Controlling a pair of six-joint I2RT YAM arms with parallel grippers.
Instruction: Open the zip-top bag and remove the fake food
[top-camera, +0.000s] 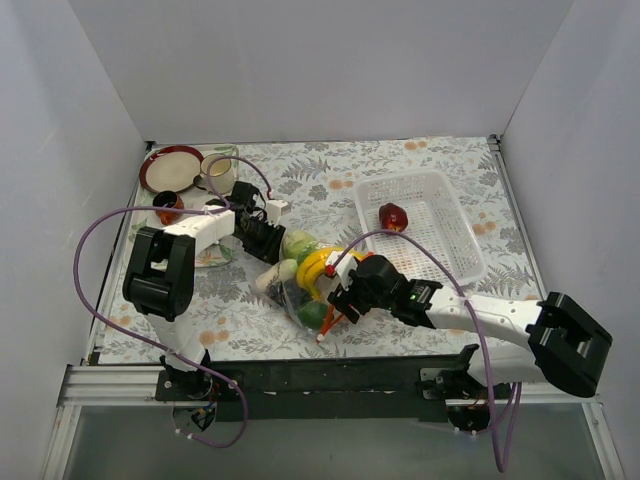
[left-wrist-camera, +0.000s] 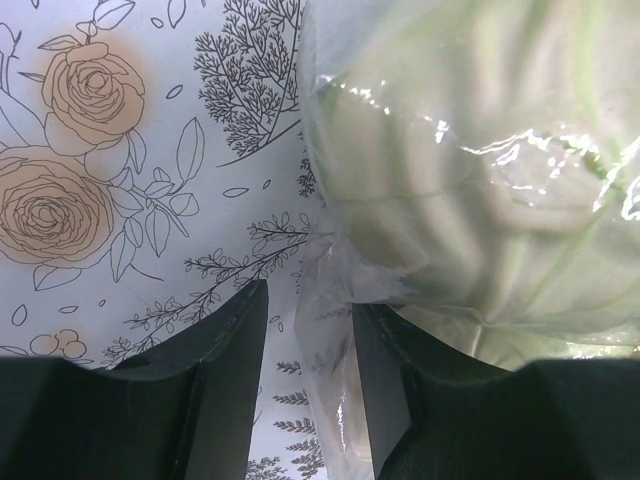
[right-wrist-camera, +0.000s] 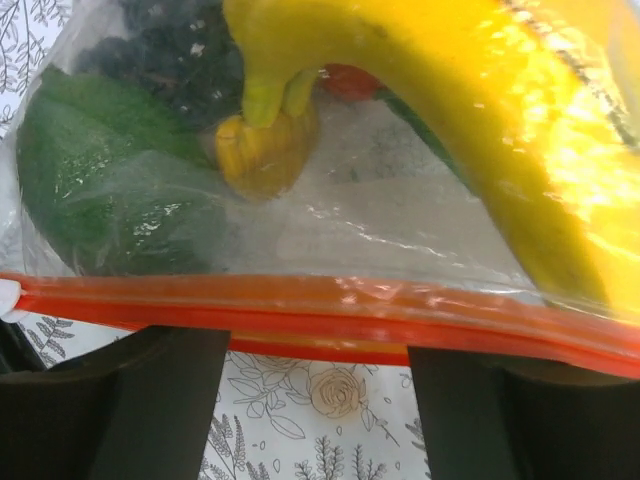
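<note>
The zip-top bag (top-camera: 297, 293), holding fake food (top-camera: 318, 262), lay mid-table between both arms. The left gripper (left-wrist-camera: 310, 300) was spread around its clear corner. The right gripper (right-wrist-camera: 320, 350) was spread just beside the orange zip strip (right-wrist-camera: 300, 300). 1 red apple (top-camera: 392, 216) sat in the white basket (top-camera: 450, 255).

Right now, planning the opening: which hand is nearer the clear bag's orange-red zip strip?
Right. The right hand is at the orange-red zip strip; the left hand is at the opposite end of the clear plastic bag.
</note>
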